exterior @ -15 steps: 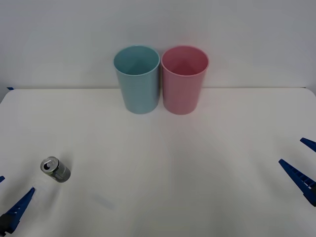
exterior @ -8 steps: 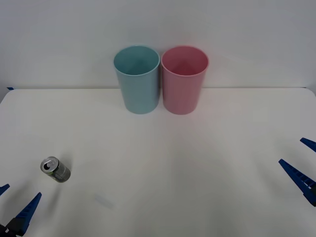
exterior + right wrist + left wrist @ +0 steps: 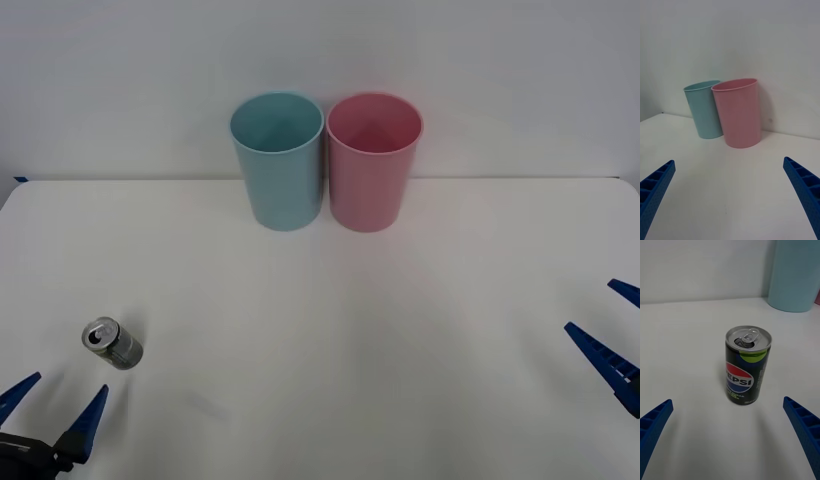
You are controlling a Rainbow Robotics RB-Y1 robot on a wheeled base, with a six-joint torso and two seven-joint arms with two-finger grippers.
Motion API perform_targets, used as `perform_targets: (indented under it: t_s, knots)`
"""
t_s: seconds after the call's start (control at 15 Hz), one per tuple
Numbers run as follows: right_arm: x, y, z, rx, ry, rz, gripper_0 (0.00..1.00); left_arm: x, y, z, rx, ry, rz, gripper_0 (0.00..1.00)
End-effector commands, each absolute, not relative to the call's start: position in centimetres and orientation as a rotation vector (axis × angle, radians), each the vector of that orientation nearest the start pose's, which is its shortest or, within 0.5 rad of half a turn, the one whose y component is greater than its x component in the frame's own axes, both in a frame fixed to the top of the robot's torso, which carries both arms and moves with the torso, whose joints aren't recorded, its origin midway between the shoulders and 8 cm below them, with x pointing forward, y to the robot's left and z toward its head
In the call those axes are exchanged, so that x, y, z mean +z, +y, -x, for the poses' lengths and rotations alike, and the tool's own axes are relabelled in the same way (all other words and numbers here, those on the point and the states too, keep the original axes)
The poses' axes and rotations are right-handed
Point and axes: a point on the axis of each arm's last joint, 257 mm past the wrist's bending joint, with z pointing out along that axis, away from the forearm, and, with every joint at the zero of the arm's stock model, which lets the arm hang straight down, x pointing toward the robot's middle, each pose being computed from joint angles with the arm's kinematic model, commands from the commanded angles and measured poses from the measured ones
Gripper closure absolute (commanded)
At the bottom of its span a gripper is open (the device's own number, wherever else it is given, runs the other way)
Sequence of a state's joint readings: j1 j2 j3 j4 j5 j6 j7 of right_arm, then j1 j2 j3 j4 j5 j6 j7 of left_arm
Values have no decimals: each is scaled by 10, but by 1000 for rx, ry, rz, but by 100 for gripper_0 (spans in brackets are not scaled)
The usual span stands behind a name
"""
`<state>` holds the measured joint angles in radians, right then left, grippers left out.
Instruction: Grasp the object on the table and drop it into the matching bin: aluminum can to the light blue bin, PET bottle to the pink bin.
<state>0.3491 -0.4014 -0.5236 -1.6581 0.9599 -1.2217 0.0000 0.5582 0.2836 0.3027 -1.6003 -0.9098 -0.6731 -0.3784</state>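
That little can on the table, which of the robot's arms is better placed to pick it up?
The left. The left gripper is open just short of the aluminum can, which stands upright ahead of its fingers. The right gripper waits open at the table's far side.

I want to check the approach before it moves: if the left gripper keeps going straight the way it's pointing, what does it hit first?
Most likely the aluminum can, standing upright on the table centred ahead of the left gripper, whose jaws are open. The light blue bin is farther behind.
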Motion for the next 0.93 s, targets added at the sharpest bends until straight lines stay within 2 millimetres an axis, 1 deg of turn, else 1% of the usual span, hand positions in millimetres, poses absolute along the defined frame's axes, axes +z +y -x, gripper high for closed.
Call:
perform_targets:
  t_s: [0.07, 0.13, 0.47, 0.93]
  knots:
    - [-169, -330, -342, 567, 1441, 465, 0, -328, 370, -333, -138, 1730, -121, 0]
    - [-169, -330, -342, 567, 1441, 465, 0, -329, 366, -339, -148, 1723, -113, 0]
    - [-169, -330, -342, 567, 1441, 465, 0, -332, 357, -364, -175, 1700, -111, 0]
    - [-169, -330, -342, 567, 1441, 465, 0, -336, 344, -394, -205, 1685, -119, 0]
